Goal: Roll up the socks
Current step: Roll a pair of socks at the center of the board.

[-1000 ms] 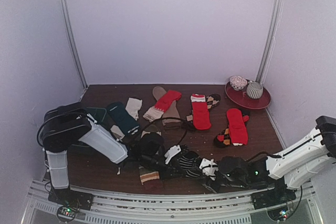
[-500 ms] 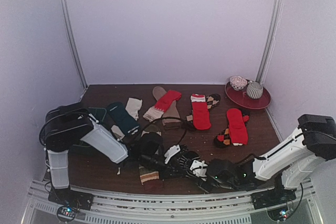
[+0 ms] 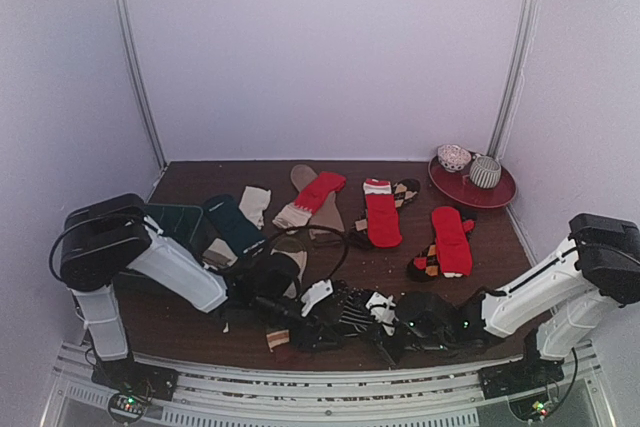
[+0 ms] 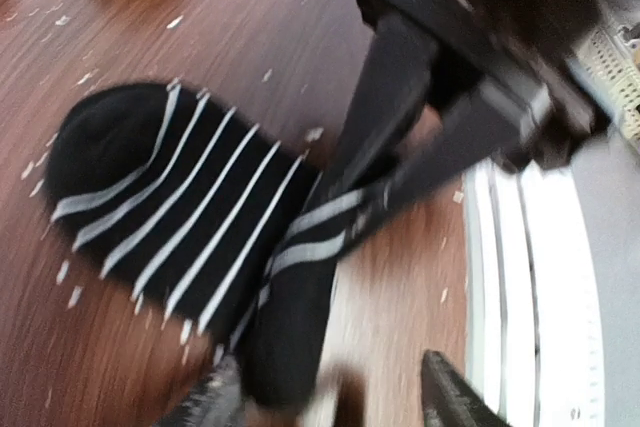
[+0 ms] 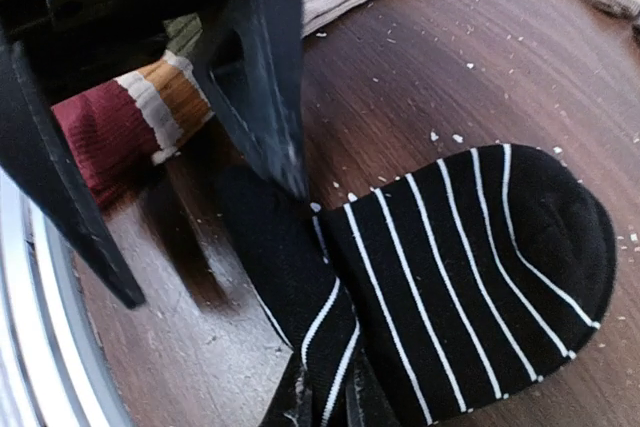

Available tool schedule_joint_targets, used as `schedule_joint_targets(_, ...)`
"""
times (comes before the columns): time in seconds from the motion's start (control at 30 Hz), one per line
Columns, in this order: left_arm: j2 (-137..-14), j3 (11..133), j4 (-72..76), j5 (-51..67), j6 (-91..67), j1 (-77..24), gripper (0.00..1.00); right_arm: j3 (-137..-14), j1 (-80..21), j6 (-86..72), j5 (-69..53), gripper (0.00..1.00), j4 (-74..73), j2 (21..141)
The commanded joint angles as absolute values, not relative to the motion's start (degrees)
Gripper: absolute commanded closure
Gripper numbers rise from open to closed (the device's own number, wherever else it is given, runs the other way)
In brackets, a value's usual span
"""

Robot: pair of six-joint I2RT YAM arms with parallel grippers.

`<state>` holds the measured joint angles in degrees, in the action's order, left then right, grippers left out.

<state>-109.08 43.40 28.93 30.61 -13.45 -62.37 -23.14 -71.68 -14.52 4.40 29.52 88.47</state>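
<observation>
A dark green tray (image 3: 185,217) is seen far back along the left arm. The left gripper (image 4: 330,392) is held low over the table (image 3: 385,269) with its fingers (image 5: 262,87) spread wide and nothing clamped. The narrow folded end of the black-and-white striped sock (image 4: 165,202) lies in the gap, and one fingertip appears to touch it. The sock's broad toe part is spread flat just ahead of this gripper. Close beside its fingers a maroon and tan banded sock (image 5: 115,132) is partly hidden. Well beyond the left gripper a dark teal sock (image 3: 235,225), a cream sock (image 3: 255,205) and a slanted red sock (image 3: 318,192) laid over a tan sock (image 3: 328,222) are scattered. Directly opposite, the right gripper (image 5: 325,402) is closed tightly on the striped sock's narrow end, so the two grippers nearly meet tip to tip. Beyond the right gripper an upright red sock (image 3: 382,217) is laid. An outer red sock (image 3: 452,239) rests on an argyle sock (image 3: 425,265). Farther off, a red plate (image 3: 500,195) bears two rounded patterned things (image 3: 484,172). Whether they are bowls or rolled socks cannot be told.
</observation>
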Motion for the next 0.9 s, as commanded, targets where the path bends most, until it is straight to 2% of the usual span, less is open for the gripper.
schedule_joint_targets(0.0,-102.29,40.10,25.44,25.63,-7.41,-62.52,0.37,-23.76,-68.29,-20.90,-9.66,1.00,21.66,89.51)
schedule_joint_targets(0.1,-100.05,39.33,29.41,24.93,-3.38,-63.12,0.34,-24.70,-66.00,-22.35,-14.61,1.00,19.50,92.36)
schedule_joint_targets(0.23,-103.02,41.39,31.90,23.82,1.23,-63.75,0.33,-25.12,-63.85,-23.60,-19.59,1.00,18.96,95.09)
schedule_joint_targets(0.5,-109.34,42.80,35.37,25.22,6.55,-64.07,0.33,-25.85,-61.44,-23.51,-22.60,1.00,16.43,96.92)
schedule_joint_targets(0.57,-110.37,42.79,35.75,25.43,6.56,-64.07,0.37,-25.84,-61.08,-23.22,-22.70,1.00,16.04,97.31)
schedule_joint_targets(0.87,-112.49,43.35,36.02,25.60,3.98,-64.07,0.65,-25.78,-60.51,-22.55,-23.03,0.98,15.38,98.39)
